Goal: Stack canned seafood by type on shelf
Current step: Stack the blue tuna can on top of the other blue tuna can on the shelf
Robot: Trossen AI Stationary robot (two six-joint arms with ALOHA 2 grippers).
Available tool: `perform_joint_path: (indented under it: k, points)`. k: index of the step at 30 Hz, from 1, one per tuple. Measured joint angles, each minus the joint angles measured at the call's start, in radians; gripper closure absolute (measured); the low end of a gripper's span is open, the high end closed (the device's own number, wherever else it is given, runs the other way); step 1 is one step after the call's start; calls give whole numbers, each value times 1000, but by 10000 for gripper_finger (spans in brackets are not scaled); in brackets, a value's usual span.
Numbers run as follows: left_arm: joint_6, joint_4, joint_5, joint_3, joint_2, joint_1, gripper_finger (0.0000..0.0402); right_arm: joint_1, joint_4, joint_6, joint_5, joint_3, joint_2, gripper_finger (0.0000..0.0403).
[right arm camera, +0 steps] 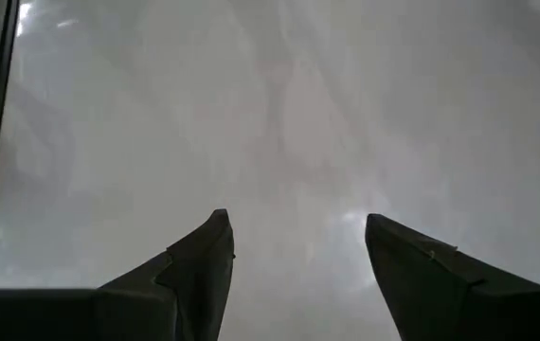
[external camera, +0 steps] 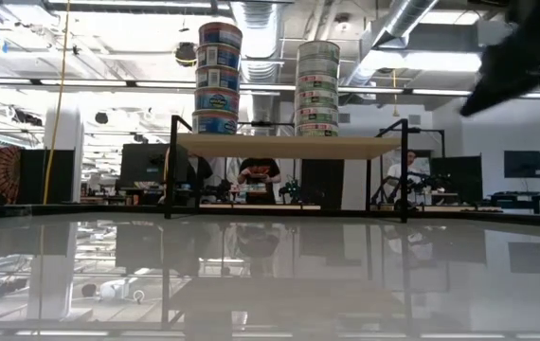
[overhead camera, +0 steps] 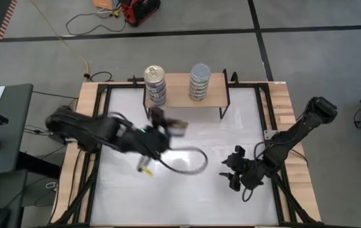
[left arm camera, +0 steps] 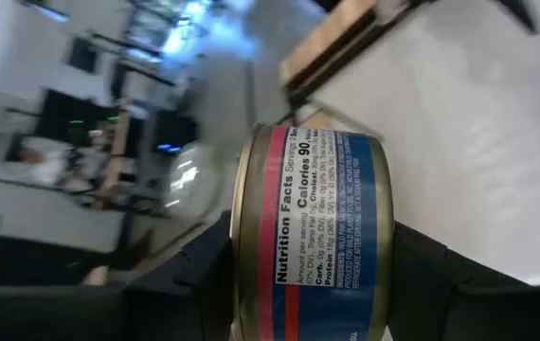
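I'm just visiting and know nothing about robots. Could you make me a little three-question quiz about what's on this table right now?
1. True or false: the left gripper holds a can.
2. How many stacks of cans stand on the shelf?
3. The right gripper is: A) holding a can, B) open and empty over the white tabletop.

Key: 1 true; 2 two, a gold-topped stack and a silver-topped stack; 3 B.
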Motion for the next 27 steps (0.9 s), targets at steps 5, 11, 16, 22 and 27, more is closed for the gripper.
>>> perform_joint_path:
  k: [5, 11, 16, 22, 27]
  points:
    - [164, 26, -96, -88, -97, 30, 211, -136, 212, -277, -44, 8, 0, 138]
    - [453, 243, -79, -181, -210, 128, 211, -257, 333, -823, -37, 160, -1, 138]
    - [529, 321, 30, -235, -304, 196, 211, -323, 368, -1300, 64, 306, -1, 138]
    - [545, 388, 109, -339, -381, 279, 211, -452, 500, -1679, 46, 410, -1, 137]
    - [681, 648, 139, -489, -416, 340, 211, -569, 497, -1764, -52, 450, 1, 137]
